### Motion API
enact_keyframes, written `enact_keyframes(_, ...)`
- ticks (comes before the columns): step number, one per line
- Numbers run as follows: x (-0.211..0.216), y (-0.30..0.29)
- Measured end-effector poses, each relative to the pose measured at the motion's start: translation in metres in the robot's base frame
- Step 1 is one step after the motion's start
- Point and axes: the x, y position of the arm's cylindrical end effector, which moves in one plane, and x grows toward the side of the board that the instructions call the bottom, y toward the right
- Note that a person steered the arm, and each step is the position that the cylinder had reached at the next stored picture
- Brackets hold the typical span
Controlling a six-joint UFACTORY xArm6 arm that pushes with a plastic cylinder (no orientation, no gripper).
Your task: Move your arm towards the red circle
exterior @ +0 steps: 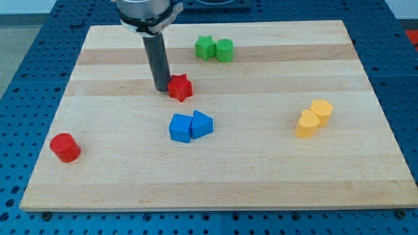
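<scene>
The red circle (65,147), a short red cylinder, stands near the wooden board's left edge, toward the view's bottom. My tip (161,88) rests on the board in the upper middle, just left of a red star block (180,87), touching it or nearly so. The red circle lies well down and to the left of my tip, with bare board between them.
Two blue blocks (190,126) sit together below the red star. Two green blocks (214,49) sit together near the view's top. Two yellow blocks (313,117) sit together at the right. The wooden board (261,176) lies on a blue perforated table.
</scene>
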Motion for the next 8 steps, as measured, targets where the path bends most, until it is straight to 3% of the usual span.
enact_keyframes(3, 0.001, 0.039)
enact_keyframes(5, 0.002, -0.026)
enact_keyframes(8, 0.054, -0.164)
